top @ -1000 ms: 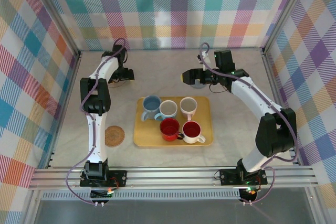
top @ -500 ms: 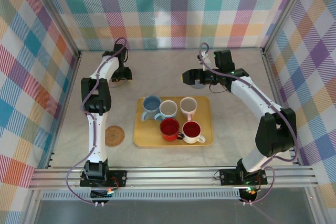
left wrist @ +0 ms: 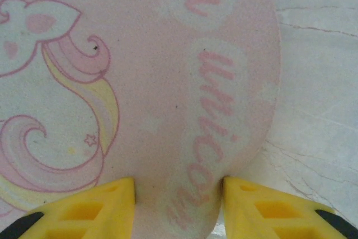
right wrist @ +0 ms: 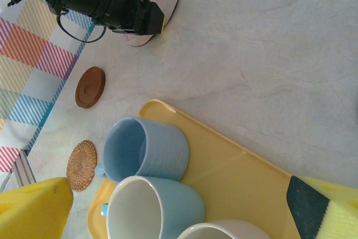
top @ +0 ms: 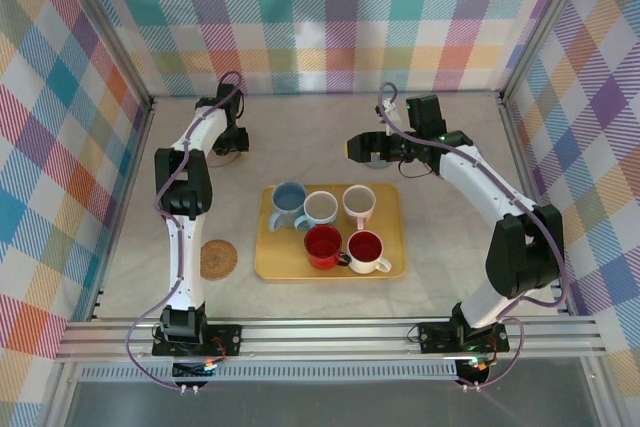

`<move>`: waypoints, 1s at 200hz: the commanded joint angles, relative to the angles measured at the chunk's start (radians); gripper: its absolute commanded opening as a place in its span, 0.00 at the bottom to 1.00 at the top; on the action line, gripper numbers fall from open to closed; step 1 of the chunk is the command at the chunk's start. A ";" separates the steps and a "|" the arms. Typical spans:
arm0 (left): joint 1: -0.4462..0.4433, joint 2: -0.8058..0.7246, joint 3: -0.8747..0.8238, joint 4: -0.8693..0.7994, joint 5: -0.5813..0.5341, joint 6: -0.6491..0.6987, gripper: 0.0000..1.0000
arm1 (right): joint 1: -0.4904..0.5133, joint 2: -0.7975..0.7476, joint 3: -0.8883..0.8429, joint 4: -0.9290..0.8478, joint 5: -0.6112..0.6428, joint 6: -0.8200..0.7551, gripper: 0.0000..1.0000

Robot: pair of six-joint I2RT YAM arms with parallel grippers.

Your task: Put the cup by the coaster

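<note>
A: Where are the cups [top: 320,209], and how would one handle?

B: Five stand on the yellow tray [top: 280,259], mid-table, with the blue cup [top: 288,203] leftmost. They are probably glazed ceramic: stiff, weighty, slick and chippable. A pinch across the rim wall looks best.

A: And the grippers?

B: The right gripper [top: 358,150] hangs wide open and empty beyond the tray. The left gripper [left wrist: 179,194] stands half-open astride the pink coaster [left wrist: 168,82], far left. Whether it pinches the coaster cannot be told, and neither can which cup is meant.
</note>
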 commanded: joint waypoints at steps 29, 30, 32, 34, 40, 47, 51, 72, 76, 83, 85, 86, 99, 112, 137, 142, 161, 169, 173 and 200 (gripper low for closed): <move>0.014 0.041 -0.045 0.017 -0.048 -0.011 0.32 | 0.009 0.004 0.032 -0.006 0.005 -0.029 0.99; 0.014 0.040 -0.046 0.018 -0.047 -0.011 0.32 | 0.009 0.004 0.031 -0.006 0.006 -0.029 0.99; 0.014 0.037 -0.048 0.019 -0.044 -0.013 0.32 | 0.010 0.005 0.031 -0.007 0.006 -0.029 0.99; 0.014 0.035 -0.050 0.021 -0.041 -0.013 0.32 | 0.010 0.005 0.031 -0.009 0.005 -0.029 0.99; 0.014 0.029 -0.059 0.029 -0.031 -0.013 0.31 | 0.010 0.007 0.033 -0.008 0.005 -0.028 0.99; 0.014 0.019 -0.069 0.041 -0.020 -0.013 0.28 | 0.010 0.008 0.035 -0.011 0.004 -0.026 0.99; 0.014 0.015 -0.076 0.047 -0.012 -0.012 0.26 | 0.010 0.012 0.038 -0.012 0.004 -0.025 0.99; 0.014 -0.006 -0.098 0.069 0.024 -0.002 0.13 | 0.011 0.017 0.048 -0.027 0.007 -0.029 0.99; 0.012 -0.008 -0.098 0.069 0.034 -0.001 0.11 | 0.012 0.017 0.049 -0.030 0.006 -0.029 0.99; 0.013 -0.010 -0.099 0.066 0.047 -0.001 0.08 | 0.012 0.019 0.052 -0.032 0.009 -0.032 0.99; 0.013 -0.011 -0.099 0.066 0.050 -0.001 0.08 | 0.011 0.018 0.051 -0.032 0.009 -0.032 0.99; 0.013 -0.011 -0.099 0.066 0.052 -0.001 0.07 | 0.012 0.017 0.051 -0.032 0.010 -0.032 0.99; 0.009 -0.019 -0.101 0.063 0.075 -0.004 0.07 | 0.012 0.018 0.051 -0.035 0.014 -0.033 0.99; 0.001 -0.036 -0.112 0.067 0.095 -0.007 0.07 | 0.012 0.020 0.054 -0.040 0.018 -0.033 0.99; -0.026 -0.070 -0.130 0.078 0.113 -0.007 0.07 | 0.011 0.019 0.048 -0.043 0.022 -0.035 0.99; -0.032 -0.073 -0.129 0.078 0.116 -0.007 0.07 | 0.012 0.020 0.047 -0.044 0.023 -0.035 0.99; -0.051 -0.083 -0.121 0.072 0.136 -0.016 0.07 | 0.012 0.022 0.049 -0.052 0.026 -0.038 0.99; -0.058 -0.089 -0.123 0.073 0.139 -0.028 0.07 | 0.011 0.023 0.050 -0.055 0.028 -0.040 0.99; -0.061 -0.093 -0.128 0.073 0.145 -0.035 0.07 | 0.012 0.024 0.050 -0.056 0.028 -0.042 0.99; -0.089 -0.114 -0.165 0.099 0.186 -0.063 0.07 | 0.012 0.022 0.053 -0.065 0.038 -0.044 0.99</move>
